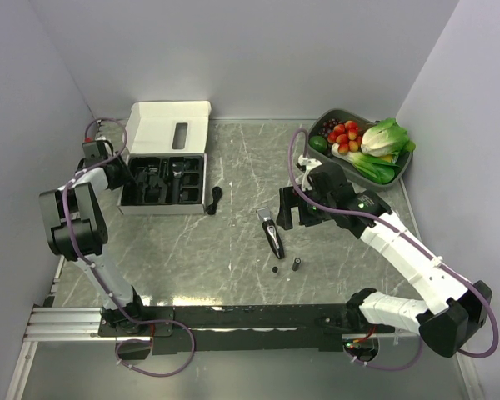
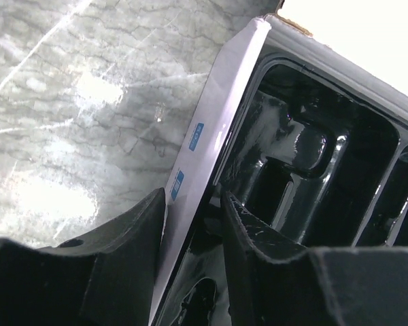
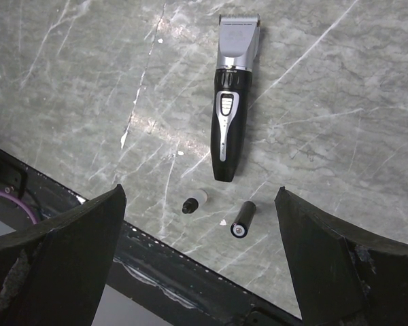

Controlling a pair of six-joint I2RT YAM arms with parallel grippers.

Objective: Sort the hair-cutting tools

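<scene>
While the left claw point(image 2: 194, 210) was away at the far left, closed, by the look of it, on the side wall of the white box point(image 1: 168, 125), the right claw point(image 1: 293, 210) hung wide open over the middle of the counter point(image 1: 233, 158), holding nothing. The clipper point(image 1: 271, 233) lay flat on the bare stone just beside that claw, on its left and slightly nearer the arm bases. In the right wrist view the clipper point(image 3: 231, 115) lay straight ahead between the spread fingers point(image 3: 88, 244). Its long axis ran away from the claw, with the silver blade head at the far end and the black butt nearest. The right arm was plainly the closer one, and I judged its fingers already stood across the body's width rather than along it.

The two small cylindrical bits point(image 3: 243, 221) lay loose just off the butt end, apart from it and from each other. They could be knocked by a descending finger. The bundled black cable sat by the near right corner of the box, which held the black tray point(image 1: 162, 179). A bowl point(image 1: 329, 121) of vegetables stood at the far right, well clear.
</scene>
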